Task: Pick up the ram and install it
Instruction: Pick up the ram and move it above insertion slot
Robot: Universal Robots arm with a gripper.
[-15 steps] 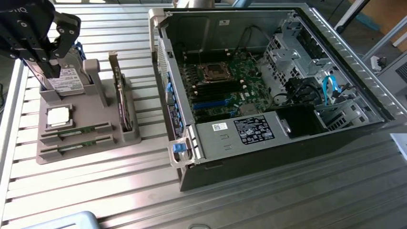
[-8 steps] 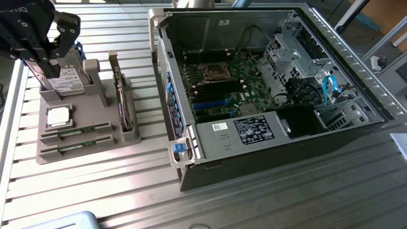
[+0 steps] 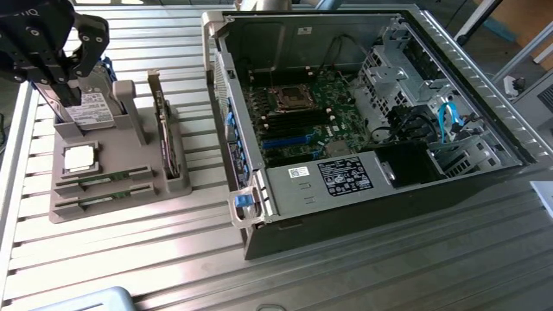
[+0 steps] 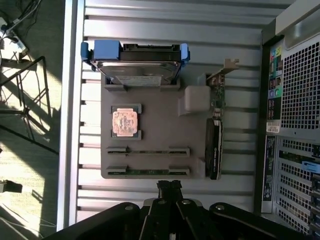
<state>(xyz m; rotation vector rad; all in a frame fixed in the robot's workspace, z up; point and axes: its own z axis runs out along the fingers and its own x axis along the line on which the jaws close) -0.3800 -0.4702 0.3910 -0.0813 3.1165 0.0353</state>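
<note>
Two ram sticks, thin green boards, lie in parallel slots at the near end of a grey holder [image 3: 129,194]: one ram stick [image 3: 103,178] [image 4: 148,150], and a second [image 3: 102,197] [image 4: 148,171] beside it. My black gripper [image 3: 62,97] hangs high over the holder at the exterior view's upper left, in front of the hard drive. In the wrist view the gripper [image 4: 169,186] has its fingers pressed together with nothing between them, well above the ram.
The holder also carries a hard drive [image 3: 87,107] with blue rails, a square processor [image 4: 125,122] and a tall green card [image 3: 164,129] with a metal bracket. An open computer case [image 3: 484,84] with its motherboard [image 3: 294,120] stands on the exterior view's right, on a ribbed metal table [image 3: 129,259].
</note>
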